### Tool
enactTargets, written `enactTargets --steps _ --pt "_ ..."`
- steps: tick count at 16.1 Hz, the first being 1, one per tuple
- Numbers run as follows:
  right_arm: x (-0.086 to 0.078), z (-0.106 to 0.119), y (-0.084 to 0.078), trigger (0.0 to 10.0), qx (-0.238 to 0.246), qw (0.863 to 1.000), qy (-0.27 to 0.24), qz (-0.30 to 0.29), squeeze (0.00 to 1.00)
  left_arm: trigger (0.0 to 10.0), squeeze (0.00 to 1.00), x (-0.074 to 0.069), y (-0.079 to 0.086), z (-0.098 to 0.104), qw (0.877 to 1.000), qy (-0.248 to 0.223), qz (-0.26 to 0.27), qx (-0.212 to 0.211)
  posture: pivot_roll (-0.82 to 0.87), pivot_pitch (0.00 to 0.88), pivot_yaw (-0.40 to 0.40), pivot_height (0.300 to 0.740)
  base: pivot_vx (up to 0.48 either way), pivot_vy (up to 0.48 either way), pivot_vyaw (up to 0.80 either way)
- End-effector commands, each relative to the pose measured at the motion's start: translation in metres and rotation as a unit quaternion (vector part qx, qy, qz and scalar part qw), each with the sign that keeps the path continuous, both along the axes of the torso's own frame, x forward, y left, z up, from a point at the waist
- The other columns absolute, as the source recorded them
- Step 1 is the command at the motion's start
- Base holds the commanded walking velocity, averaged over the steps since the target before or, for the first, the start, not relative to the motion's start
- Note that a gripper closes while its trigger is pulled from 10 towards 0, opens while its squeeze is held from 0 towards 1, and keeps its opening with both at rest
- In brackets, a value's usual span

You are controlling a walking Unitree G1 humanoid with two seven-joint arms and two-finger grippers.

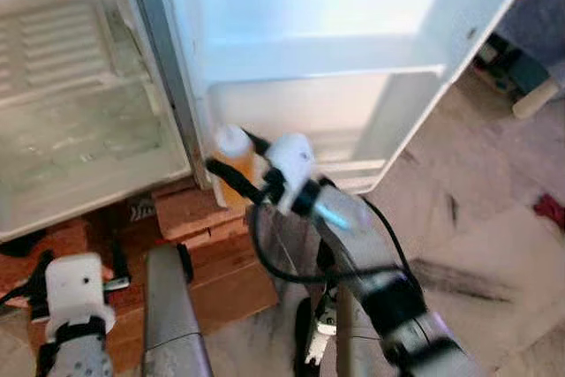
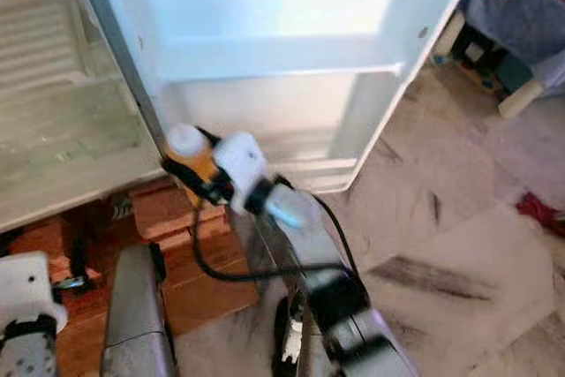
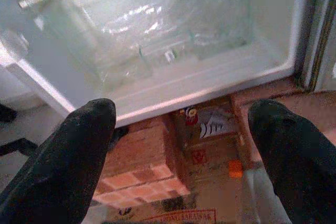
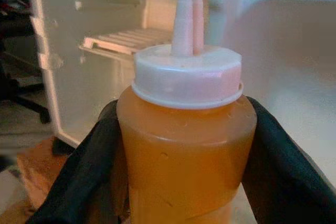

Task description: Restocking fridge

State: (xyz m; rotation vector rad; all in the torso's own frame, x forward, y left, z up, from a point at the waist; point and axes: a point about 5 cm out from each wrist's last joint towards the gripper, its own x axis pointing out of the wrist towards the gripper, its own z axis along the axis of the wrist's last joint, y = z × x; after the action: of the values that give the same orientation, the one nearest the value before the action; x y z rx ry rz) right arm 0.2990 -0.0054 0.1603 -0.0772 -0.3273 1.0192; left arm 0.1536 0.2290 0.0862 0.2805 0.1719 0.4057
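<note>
My right gripper (image 1: 237, 161) is shut on an orange squeeze bottle (image 4: 186, 150) with a white nozzle cap (image 1: 231, 139). One black finger (image 4: 86, 177) presses on each side of its body. The bottle is upright, just in front of the lower bin (image 1: 300, 108) of the open fridge door, near the hinge side. To the left, the fridge's white compartment (image 1: 79, 130) stands open with a bare shelf. My left gripper (image 3: 178, 145) hangs low in front of the fridge's bottom edge, open, with nothing between its fingers (image 3: 68, 166).
The fridge stands on red bricks (image 1: 203, 218) and cardboard (image 3: 205, 145). Above the bin, a white door shelf (image 1: 318, 55) runs across the door. Pale tiled floor (image 1: 494, 245) spreads to the right, with blue furniture (image 2: 521, 6) and a red item (image 1: 552, 209) at its far edge.
</note>
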Motion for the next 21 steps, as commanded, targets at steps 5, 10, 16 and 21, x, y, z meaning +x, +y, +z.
enactTargets --steps 5,10,16,21 --pt "0.022 0.012 0.01 10.0 -0.021 0.993 -0.088 -0.071 0.0 10.0 0.0 -0.013 -0.001 0.004 1.0 0.011 0.008 -0.004 0.38 0.286 -0.105 0.451 0.0 0.0 0.0" --pt "0.037 0.028 -0.003 10.0 0.014 0.984 -0.11 -0.141 0.0 10.0 0.0 -0.019 -0.002 0.005 1.0 0.02 0.011 -0.006 0.38 0.29 -0.11 0.451 0.0 0.0 0.0" --pt "0.041 0.01 0.01 10.0 0.077 0.969 -0.03 -0.234 0.0 10.0 0.0 -0.024 -0.005 0.012 1.0 0.017 0.01 -0.003 0.44 0.319 -0.107 0.451 0.0 0.0 0.0" --pt "0.043 0.021 0.027 10.0 0.105 0.966 -0.004 -0.236 0.0 10.0 0.0 -0.036 -0.012 0.016 1.0 0.023 0.011 -0.002 0.46 0.354 -0.124 0.451 0.0 0.0 0.0"
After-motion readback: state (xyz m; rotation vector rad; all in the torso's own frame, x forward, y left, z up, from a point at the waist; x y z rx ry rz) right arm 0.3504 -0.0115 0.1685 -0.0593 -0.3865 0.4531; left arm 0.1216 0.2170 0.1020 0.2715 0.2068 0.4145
